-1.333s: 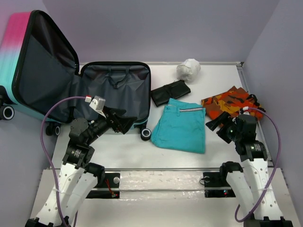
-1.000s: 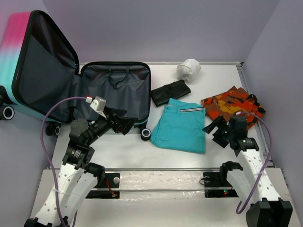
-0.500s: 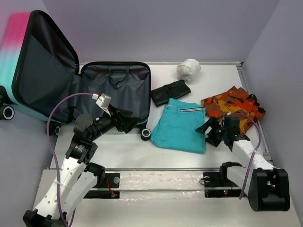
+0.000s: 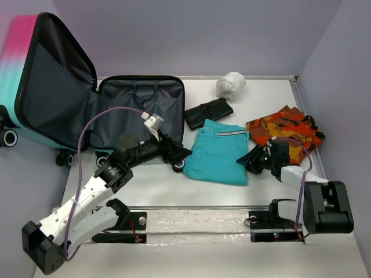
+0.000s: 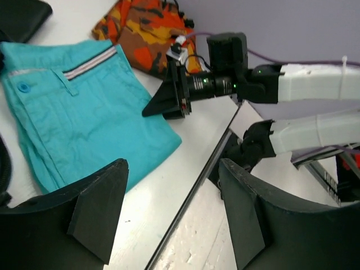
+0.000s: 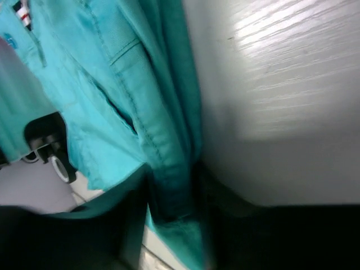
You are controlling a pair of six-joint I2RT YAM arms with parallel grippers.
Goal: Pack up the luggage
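The luggage [image 4: 139, 110] lies open at the left, its black lining up and its pink-to-teal lid [image 4: 14, 63] standing against the wall. Folded teal shorts [image 4: 220, 153] lie on the table right of it. My left gripper [image 4: 181, 155] hangs open at the shorts' near-left corner; in the left wrist view its jaws [image 5: 171, 169] hold nothing, with the shorts [image 5: 84, 129] beyond them. My right gripper [image 4: 250, 162] sits low at the shorts' near-right edge. In the right wrist view its jaws [image 6: 171, 191] pinch a fold of the teal shorts [image 6: 140, 112].
An orange camouflage garment [image 4: 284, 130] lies right of the shorts. A black rolled pouch [image 4: 208, 113] and a white bundle [image 4: 231, 85] lie behind them. A metal rail [image 4: 203, 207] marks the table's near edge. Purple walls close in on both sides.
My left arm has stretched right from the luggage to the shorts' corner. My right arm has dropped and moved left to the shorts' edge, and its jaws have closed on the fabric.
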